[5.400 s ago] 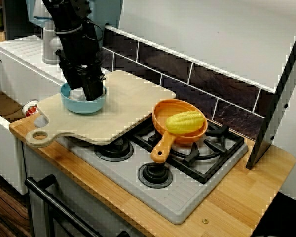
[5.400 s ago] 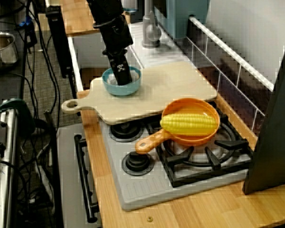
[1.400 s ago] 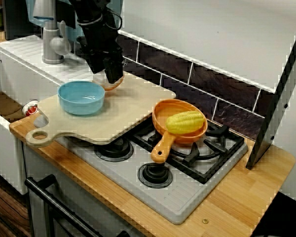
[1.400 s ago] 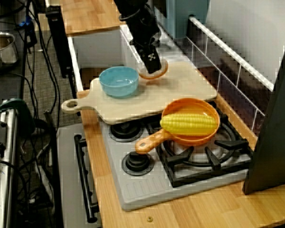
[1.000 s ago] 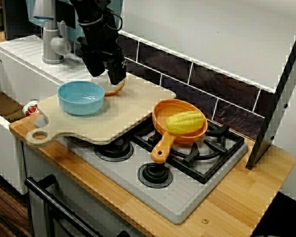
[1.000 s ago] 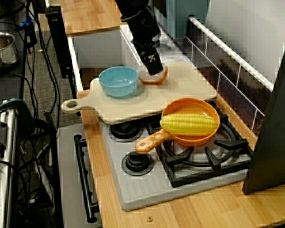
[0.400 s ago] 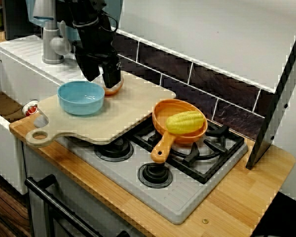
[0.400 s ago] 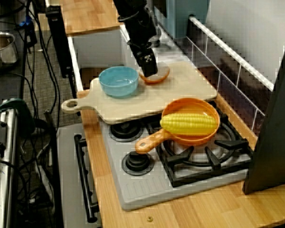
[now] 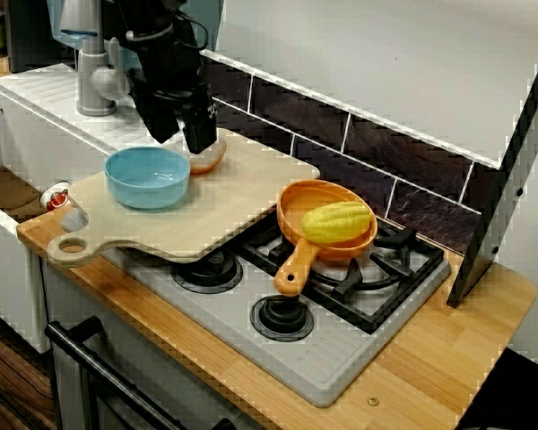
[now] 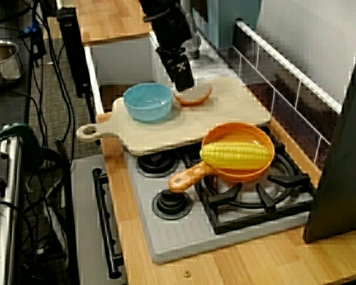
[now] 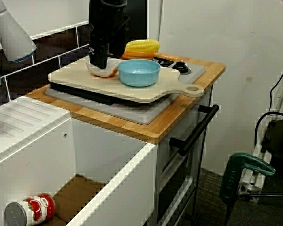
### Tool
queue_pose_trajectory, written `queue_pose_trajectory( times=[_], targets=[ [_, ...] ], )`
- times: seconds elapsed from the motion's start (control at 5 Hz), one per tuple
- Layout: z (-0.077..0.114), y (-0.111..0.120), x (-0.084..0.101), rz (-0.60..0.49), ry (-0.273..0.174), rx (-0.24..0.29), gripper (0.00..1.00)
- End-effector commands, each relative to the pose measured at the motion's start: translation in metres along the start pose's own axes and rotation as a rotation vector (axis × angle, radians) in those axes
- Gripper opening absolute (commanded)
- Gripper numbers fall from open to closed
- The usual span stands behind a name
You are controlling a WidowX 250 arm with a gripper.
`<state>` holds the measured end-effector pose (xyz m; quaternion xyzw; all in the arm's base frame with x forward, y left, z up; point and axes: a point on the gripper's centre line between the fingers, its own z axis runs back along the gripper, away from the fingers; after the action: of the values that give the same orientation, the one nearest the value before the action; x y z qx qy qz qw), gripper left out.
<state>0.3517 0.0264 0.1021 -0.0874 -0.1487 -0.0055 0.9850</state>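
In the front view my gripper (image 9: 183, 143) hangs open just above the back left of the wooden cutting board (image 9: 233, 202). A small orange-and-white round piece (image 9: 210, 158) lies on the board under the right finger, with no finger closed on it. A light blue bowl (image 9: 148, 176) stands on the board just in front, looking empty. From the stove-end view the gripper (image 10: 184, 82) is over the piece (image 10: 194, 92), behind the bowl (image 10: 149, 101). In the sink-side view the gripper (image 11: 99, 62) covers part of the piece (image 11: 104, 71).
An orange pan (image 9: 298, 202) holding a yellow corn cob (image 9: 337, 221) sits on the right burner, handle toward the front. The board overhangs the left burners. A tap (image 9: 90, 81) and a sink with a red can (image 11: 29, 211) lie left. A dark panel (image 9: 507, 188) leans at the right.
The gripper came out of the blue bowl, carried the orange-and-white piece behind it, lowered it onto the board, then opened and rose slightly to the left.
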Motion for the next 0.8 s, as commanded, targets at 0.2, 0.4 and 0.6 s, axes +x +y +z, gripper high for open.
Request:
queue_pose_trajectory(
  times=[0.2,0.4,0.6],
  targets=[
    [0.036,0.001,0.003,-0.034,-0.064,-0.018,1.0],
    [0.041,0.002,-0.004,-0.067,-0.048,-0.046,1.0],
    [0.046,0.005,-0.009,-0.098,-0.034,-0.062,1.0]
  ],
)
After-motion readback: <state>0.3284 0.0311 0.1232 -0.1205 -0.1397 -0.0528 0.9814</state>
